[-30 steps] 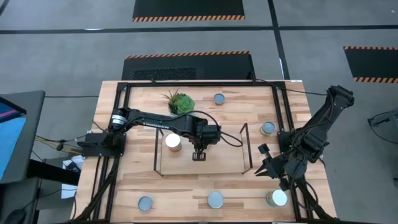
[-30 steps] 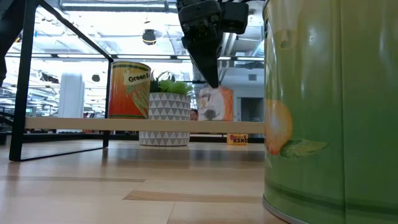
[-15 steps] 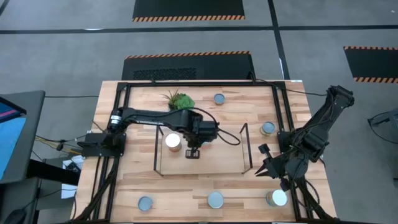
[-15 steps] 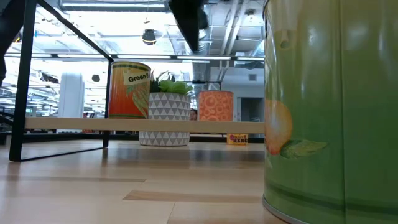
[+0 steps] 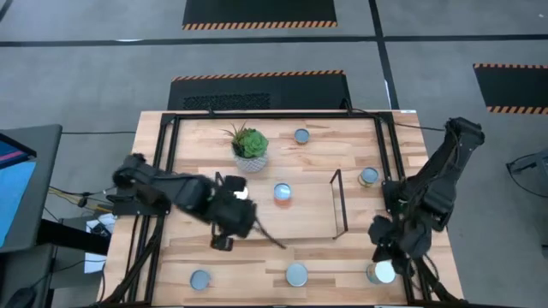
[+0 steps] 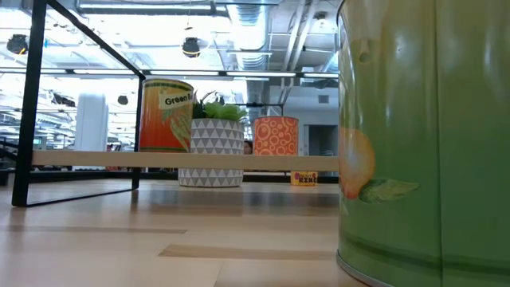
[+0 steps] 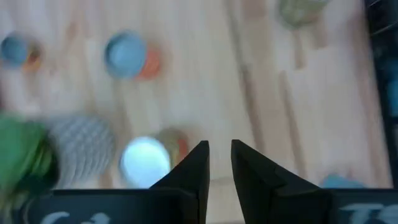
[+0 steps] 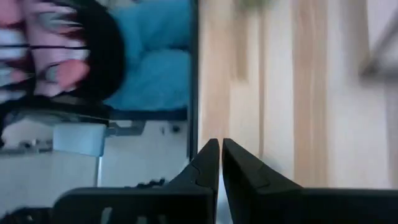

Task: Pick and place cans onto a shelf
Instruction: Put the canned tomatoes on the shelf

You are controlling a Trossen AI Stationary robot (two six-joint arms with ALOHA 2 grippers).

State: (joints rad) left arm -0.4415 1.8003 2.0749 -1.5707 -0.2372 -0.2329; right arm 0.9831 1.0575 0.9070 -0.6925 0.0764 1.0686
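Two cans stand on the light-wood shelf [image 5: 300,224]: a white-topped, orange-sided one [image 5: 242,194] [image 6: 166,115] and a blue-topped, orange-patterned one [image 5: 282,192] [image 6: 276,135]. Both also show in the left wrist view, the blue-topped can [image 7: 124,55] and the white-topped can [image 7: 145,162]. Other cans stand on the table: far [image 5: 300,136], right [image 5: 368,176], near left [image 5: 199,279], near middle [image 5: 296,275] and a white-topped one near right [image 5: 384,272]. My left gripper [image 5: 221,244] [image 7: 219,155] is by the shelf's near left corner, empty, its fingers a narrow gap apart. My right gripper [image 5: 381,250] [image 8: 220,149] is shut, just beside the near-right can.
A green succulent in a white patterned pot [image 5: 249,144] [image 6: 215,151] stands behind the shelf. The black table frame [image 5: 168,171] runs along the sides. The shelf's black wire uprights [image 5: 337,201] stand at its short ends. A large green can [image 6: 422,143] fills the low view's right.
My left gripper has risen off the orange-patterned can, left the low view, and drawn back toward the table's left and near edges. That can stays upright on the shelf. My right gripper has moved toward the near edge, closer to the white-topped can.
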